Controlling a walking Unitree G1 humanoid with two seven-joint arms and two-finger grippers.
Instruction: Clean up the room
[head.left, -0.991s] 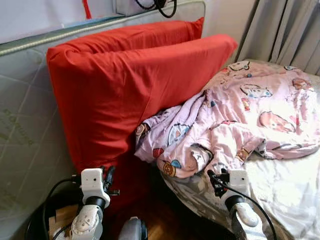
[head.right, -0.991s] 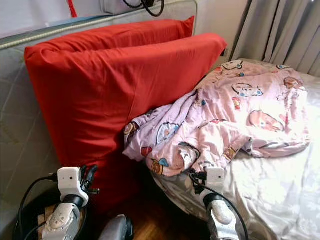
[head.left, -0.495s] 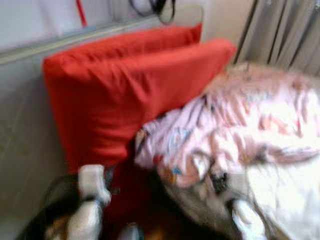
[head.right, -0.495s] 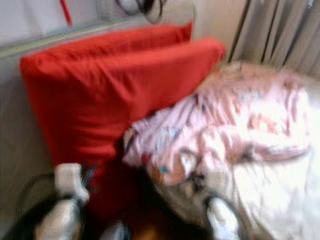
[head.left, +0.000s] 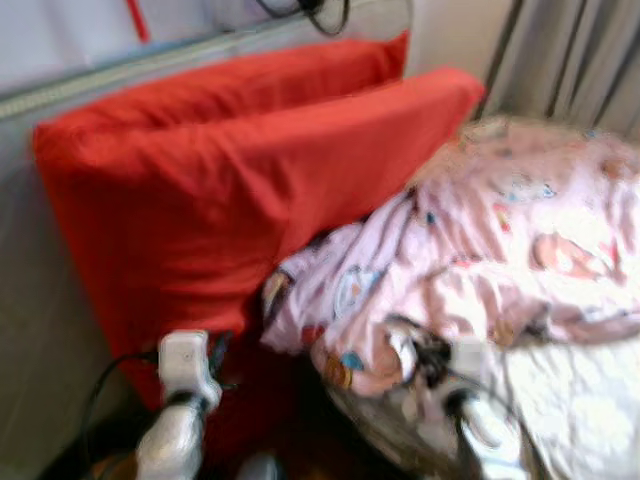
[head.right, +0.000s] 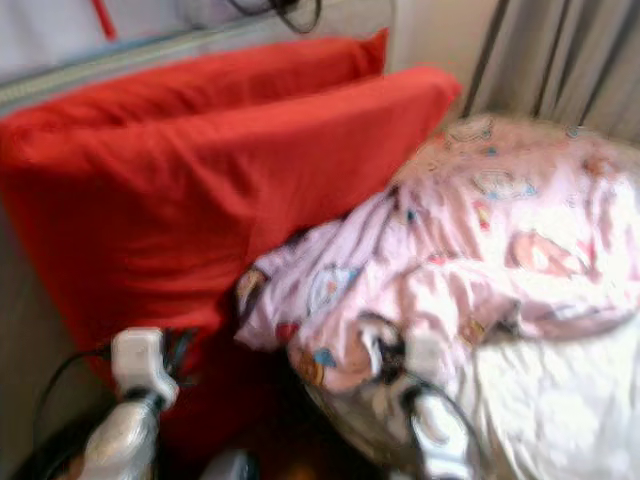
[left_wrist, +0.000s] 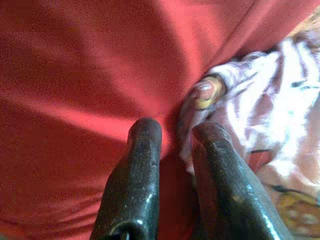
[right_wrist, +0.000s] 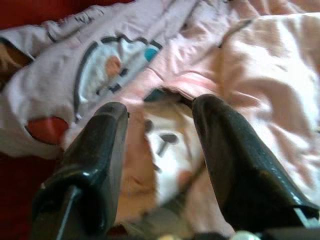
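Blanket (head.left: 500, 250) — pink, cartoon-printed — bunched along the bed's (head.left: 590, 400) near edge against a red cushion (head.left: 240, 190). Right gripper (right_wrist: 160, 145) spread just above its folds. Left gripper (left_wrist: 175, 150) narrowly parted at the cushion — head views blurred.

A big folded red cushion leans against a grey upright mattress; a crumpled pink cartoon-print blanket (head.left: 480, 260) lies on the bed beside it, grey curtains (head.left: 570, 60) behind

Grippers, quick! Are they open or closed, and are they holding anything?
Left gripper: open a little, empty, at the red cushion.
Right gripper: open, empty, over the pink blanket.
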